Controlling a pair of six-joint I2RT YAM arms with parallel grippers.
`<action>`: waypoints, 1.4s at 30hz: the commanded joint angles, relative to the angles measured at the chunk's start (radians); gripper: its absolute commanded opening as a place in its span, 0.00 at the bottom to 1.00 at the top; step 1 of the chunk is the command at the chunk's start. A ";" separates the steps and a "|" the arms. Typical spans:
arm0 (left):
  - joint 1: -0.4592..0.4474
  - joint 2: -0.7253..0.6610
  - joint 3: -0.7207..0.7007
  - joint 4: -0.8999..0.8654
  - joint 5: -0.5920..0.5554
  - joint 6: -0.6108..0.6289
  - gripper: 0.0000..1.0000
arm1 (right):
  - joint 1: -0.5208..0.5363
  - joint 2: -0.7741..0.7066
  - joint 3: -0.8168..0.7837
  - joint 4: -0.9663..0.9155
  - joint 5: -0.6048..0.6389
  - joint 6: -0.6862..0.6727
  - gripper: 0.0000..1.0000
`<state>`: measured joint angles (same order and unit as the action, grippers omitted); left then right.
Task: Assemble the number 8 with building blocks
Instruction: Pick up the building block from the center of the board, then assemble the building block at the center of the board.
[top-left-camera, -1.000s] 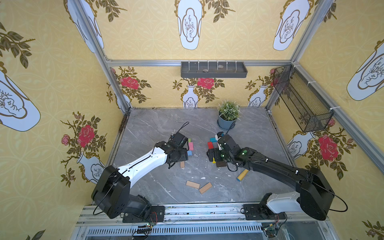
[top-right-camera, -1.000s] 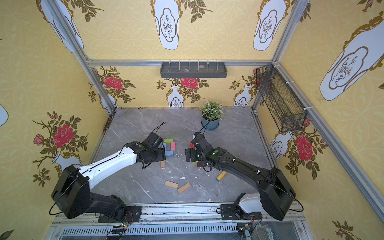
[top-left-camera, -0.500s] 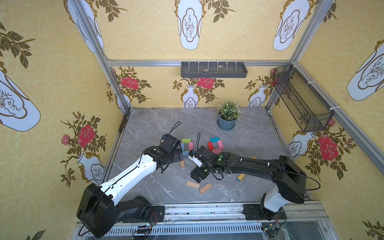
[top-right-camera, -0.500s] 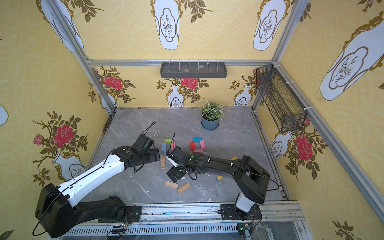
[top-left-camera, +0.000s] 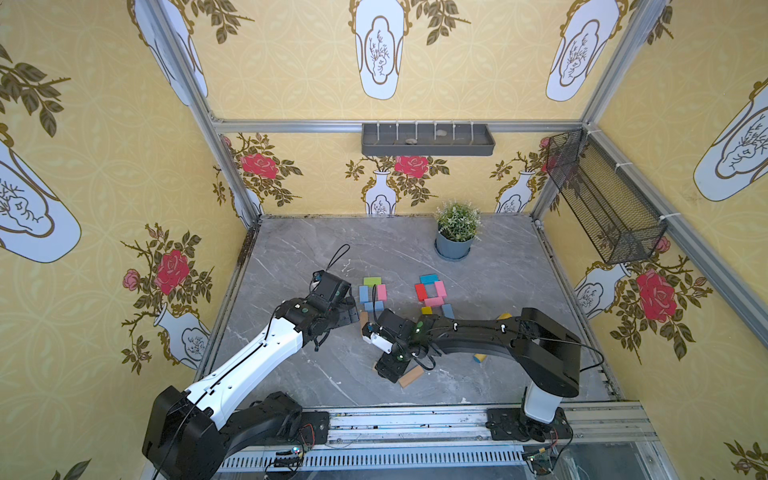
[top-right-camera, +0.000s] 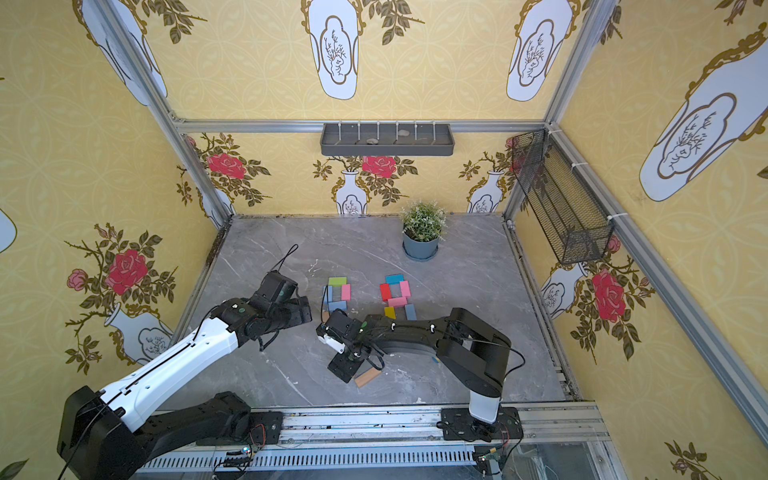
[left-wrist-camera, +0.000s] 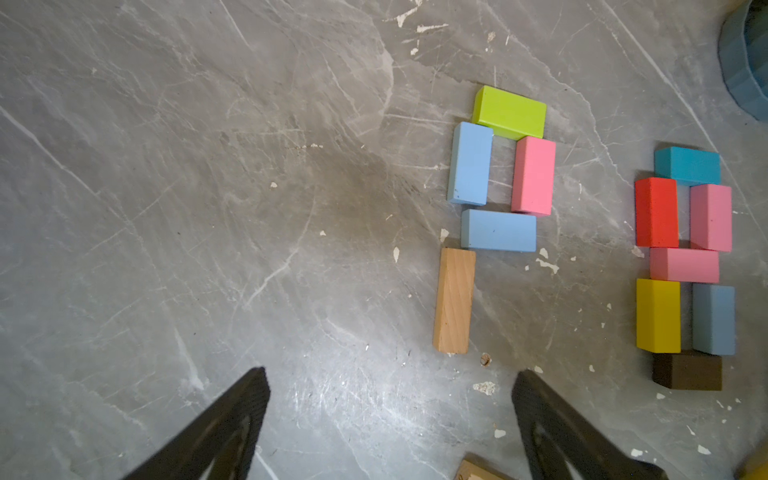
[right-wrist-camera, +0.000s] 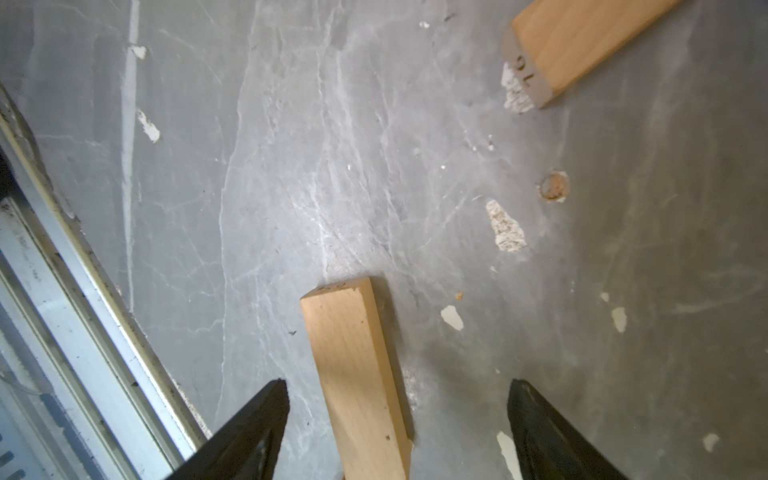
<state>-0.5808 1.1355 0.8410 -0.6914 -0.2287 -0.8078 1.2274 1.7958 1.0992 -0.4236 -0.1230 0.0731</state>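
Two figures of building blocks lie mid-table. The left figure has a green block (top-left-camera: 372, 281), two light blue ones, a pink one (top-left-camera: 382, 292) and a tan one (left-wrist-camera: 454, 301). The right figure (top-left-camera: 432, 295) runs from teal down to a dark brown block (left-wrist-camera: 686, 371). My left gripper (left-wrist-camera: 390, 382) is open and empty, just left of the left figure (top-left-camera: 352, 312). Nearer the front, my right gripper (right-wrist-camera: 397, 386) is open astride a loose tan block (right-wrist-camera: 353, 365), its fingers clear of the block. In both top views that gripper (top-left-camera: 388, 370) hides the block.
A second loose tan block (top-left-camera: 410, 377) lies beside the right gripper. A yellow toy tool (top-left-camera: 480, 357) pokes out from under the right arm. A potted plant (top-left-camera: 454, 245) stands at the back. The front rail (right-wrist-camera: 83, 332) runs close by.
The left gripper has opened and drawn back from the left figure. The right arm has swung from the right figure to the front tan blocks, and its jaws have narrowed a little.
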 joint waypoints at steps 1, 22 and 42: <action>0.002 0.001 -0.009 -0.010 -0.010 -0.001 0.95 | 0.010 0.012 0.008 -0.004 -0.016 -0.016 0.82; 0.004 -0.004 -0.025 -0.008 -0.018 -0.006 0.95 | 0.035 0.069 0.018 -0.003 0.040 0.035 0.28; 0.006 -0.023 -0.042 -0.008 -0.020 -0.014 0.95 | -0.143 0.127 0.182 -0.148 0.164 0.513 0.07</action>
<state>-0.5762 1.1130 0.8055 -0.6914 -0.2398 -0.8196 1.0866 1.9030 1.2495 -0.5167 0.0139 0.4896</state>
